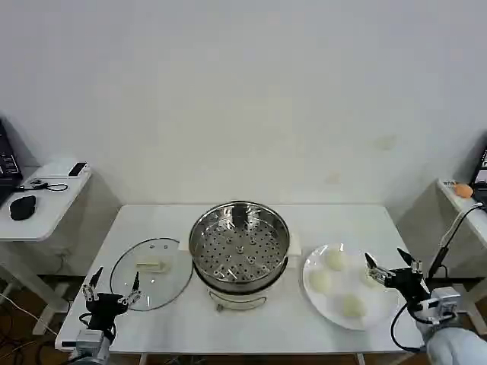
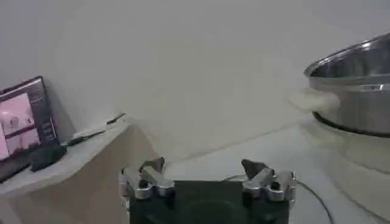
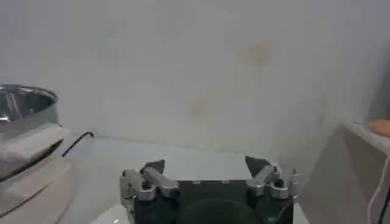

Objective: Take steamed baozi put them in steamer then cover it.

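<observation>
While both arms sit low at the bottom corners of the head view, you have the left gripper (image 1: 112, 293) at lower left with its fingers spread, hovering at the near edge of the glass cover (image 1: 151, 273), which lies flat on the white table (image 1: 152, 217) just left of the steamer (image 1: 239, 251). Your right gripper (image 1: 393, 271) at lower right is also spread wide, over the right edge of the white plate (image 1: 348, 285). That plate holds the steamed baozi (image 1: 320, 281): three show plainly, and a fourth seems partly hidden behind the right fingers. The steamer stands at centre frame, uncovered, its perforated tray bare. In the left wrist view you see the open fingertips (image 2: 152, 165) with the steamer's steel wall (image 2: 359, 91) at the right edge.
</observation>
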Controlling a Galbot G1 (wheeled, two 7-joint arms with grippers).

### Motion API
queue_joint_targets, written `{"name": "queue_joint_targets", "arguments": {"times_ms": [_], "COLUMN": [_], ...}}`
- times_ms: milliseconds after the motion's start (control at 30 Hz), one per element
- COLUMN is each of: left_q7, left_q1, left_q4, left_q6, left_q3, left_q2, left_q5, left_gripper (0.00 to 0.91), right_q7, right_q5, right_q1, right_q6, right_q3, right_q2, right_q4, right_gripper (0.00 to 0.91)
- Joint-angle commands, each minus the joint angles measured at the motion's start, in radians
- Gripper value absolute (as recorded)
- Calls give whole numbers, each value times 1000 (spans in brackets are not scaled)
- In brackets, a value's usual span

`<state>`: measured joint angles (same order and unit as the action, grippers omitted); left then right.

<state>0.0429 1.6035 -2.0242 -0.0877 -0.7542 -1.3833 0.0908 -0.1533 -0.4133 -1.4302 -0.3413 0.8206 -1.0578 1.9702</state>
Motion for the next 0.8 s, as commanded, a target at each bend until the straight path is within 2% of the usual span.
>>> {"name": "queue_joint_targets", "arguments": {"times_ms": [33, 100, 133, 233, 267, 300, 400, 433, 533, 567, 633, 733, 800], "left_q7": [2, 5, 7, 6, 7, 8, 12, 14, 17, 18, 20, 27, 32], "left_q1": [0, 0, 0, -1, 0, 0, 1, 1, 0, -1, 0, 2, 0], "left_q4": [-4, -7, -9, -14, -16, -17, -20, -21, -20, -20, -22, -28, -30], "left_q6": [-3, -3, -3, -3, -3, -3, -3, -3, -3, -3, -3, -3, -3], "left_q3": [1, 1, 1, -2, -3, -4, -6, -6, -5, -5, -4, -3, -3], "left_q2": [0, -3, -4, -6, -4, -4, -3, -4, -4, -3, -2, 7, 10], "left_q5": [0, 4, 8, 7, 7, 7, 7, 8, 9, 10, 12, 12, 11], "left_gripper": [907, 907, 907, 907, 907, 907, 907, 907, 907, 907, 907, 907, 907], "right_q7": [-2, -58, -66, -226, -303, -338, -501, -590, -770, -872, -1018, -1077, -1108], "right_q5": [2, 7, 22, 125, 157, 192, 256, 294, 401, 439, 512, 602, 622], "right_q1": [75, 150, 168, 273, 308, 342, 416, 450, 542, 588, 673, 802, 899], "right_q6": [-16, -62, -77, -173, -198, -196, -182, -174, -118, -99, -16, 37, 58], "right_q3": [2, -10, -12, -42, -50, -64, -110, -137, -208, -223, -265, -379, -510], "right_q2": [51, 117, 134, 229, 263, 291, 360, 385, 413, 414, 420, 444, 465], "right_q4": [-22, -47, -55, -93, -112, -133, -188, -210, -266, -287, -338, -412, -463], "right_gripper": [907, 907, 907, 907, 907, 907, 907, 907, 907, 907, 907, 907, 907]}}
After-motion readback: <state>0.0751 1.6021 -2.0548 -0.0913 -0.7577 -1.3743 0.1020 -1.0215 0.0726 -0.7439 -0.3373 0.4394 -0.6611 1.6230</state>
